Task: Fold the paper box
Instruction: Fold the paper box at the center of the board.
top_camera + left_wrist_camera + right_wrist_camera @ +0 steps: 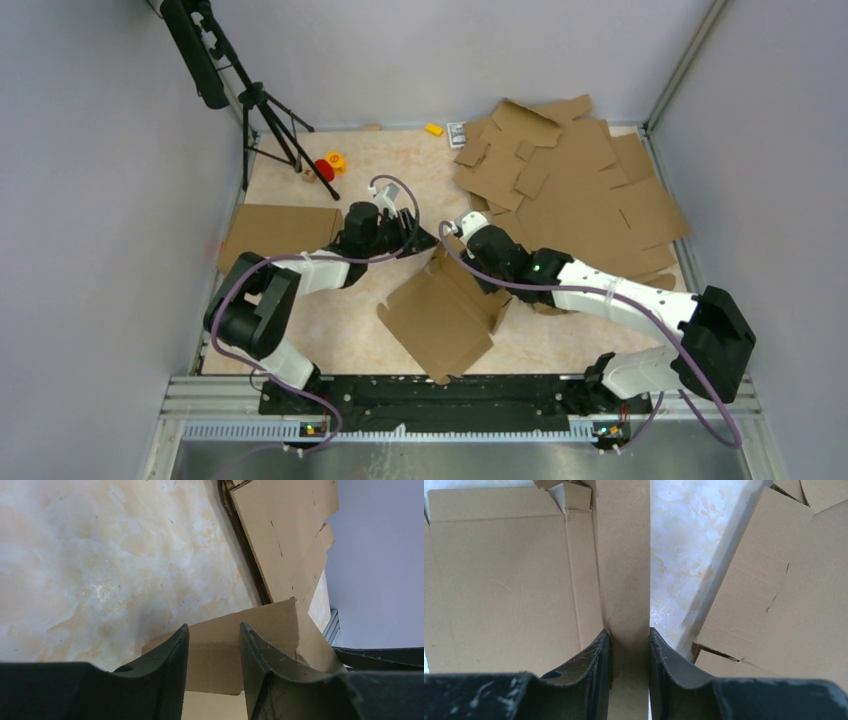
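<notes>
The paper box (440, 315) is a brown cardboard blank lying skewed at the table's middle, with its far side wall raised. My left gripper (420, 240) hovers at the box's far left corner. In the left wrist view its fingers (175, 665) stand a little apart, and a raised flap (250, 625) shows beyond the tips, not between them. My right gripper (458, 235) is partway along the raised far side wall. In the right wrist view a standing cardboard strip (624, 580) fills the narrow gap between its fingers (599, 665), beside the box floor (504, 585).
A heap of spare cardboard blanks (575, 185) covers the back right. One flat blank (280, 230) lies at the left. A black tripod (265, 110) stands at the back left, with small red and yellow toys (328, 165) beside it. Grey walls close the sides.
</notes>
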### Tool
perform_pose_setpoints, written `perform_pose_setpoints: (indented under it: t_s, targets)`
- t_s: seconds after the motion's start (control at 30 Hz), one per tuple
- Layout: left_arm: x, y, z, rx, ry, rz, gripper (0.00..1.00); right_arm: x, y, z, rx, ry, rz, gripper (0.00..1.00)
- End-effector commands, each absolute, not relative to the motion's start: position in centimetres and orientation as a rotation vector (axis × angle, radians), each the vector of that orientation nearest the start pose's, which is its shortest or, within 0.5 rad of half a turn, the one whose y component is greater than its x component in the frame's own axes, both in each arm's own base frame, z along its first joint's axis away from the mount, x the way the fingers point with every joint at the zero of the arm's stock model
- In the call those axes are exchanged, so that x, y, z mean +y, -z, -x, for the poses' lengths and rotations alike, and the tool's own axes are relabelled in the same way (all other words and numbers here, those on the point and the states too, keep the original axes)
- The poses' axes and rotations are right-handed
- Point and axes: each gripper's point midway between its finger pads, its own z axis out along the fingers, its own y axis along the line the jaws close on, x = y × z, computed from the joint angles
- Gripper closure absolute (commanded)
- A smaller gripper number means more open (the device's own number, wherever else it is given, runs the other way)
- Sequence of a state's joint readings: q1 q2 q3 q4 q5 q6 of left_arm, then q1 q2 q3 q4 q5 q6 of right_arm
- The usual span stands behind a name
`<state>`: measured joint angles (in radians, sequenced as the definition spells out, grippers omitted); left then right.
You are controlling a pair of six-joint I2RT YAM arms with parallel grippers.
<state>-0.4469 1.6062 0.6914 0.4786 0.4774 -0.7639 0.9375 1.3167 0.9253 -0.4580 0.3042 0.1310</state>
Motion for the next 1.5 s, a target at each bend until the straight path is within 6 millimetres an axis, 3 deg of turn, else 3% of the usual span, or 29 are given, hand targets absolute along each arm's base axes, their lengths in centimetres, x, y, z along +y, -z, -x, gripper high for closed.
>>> perform_pose_setpoints:
  t_s: [0.0,0.2,0.3,0.5,0.83,1.13,1.3,1.47]
  targets:
    - [-28.1,-6.6,-27.4,2.321,1.26,-0.099,0.57,26.8,-15.0,-25.4,2.129,-0.246,0.747,0.85]
    - [-27.6,-4.1,-26.7,2.36,1.246,-0.059,0.57,27.0,-15.0,-25.4,2.128,-0.255,0.749,0.86]
    - [-27.9,-3.9,-26.4,2.357,1.272,-0.045,0.57,27.1,-14.8,-25.4,2.132,-0.258,0.751,0.86]
    - [-28.6,-4.6,-25.9,2.377,1.286,-0.009,0.6,27.2,-14.5,-25.3,2.143,-0.261,0.739,0.86]
    - [-30.1,-7.5,-25.5,2.287,1.411,0.218,0.6,27.4,-15.0,-25.3,2.125,-0.287,0.722,0.87]
    - [-31.5,-8.0,-25.5,2.244,1.458,0.427,0.6,27.9,-15.2,-25.0,2.11,-0.314,0.722,0.87]
    - [-30.1,-7.5,-26.2,2.247,1.326,0.372,0.55,27.0,-15.7,-25.2,2.105,-0.262,0.715,0.87]
    - [-28.9,-8.0,-26.4,2.231,1.158,0.112,0.5,26.9,-16.5,-25.0,2.079,-0.274,0.735,0.87]
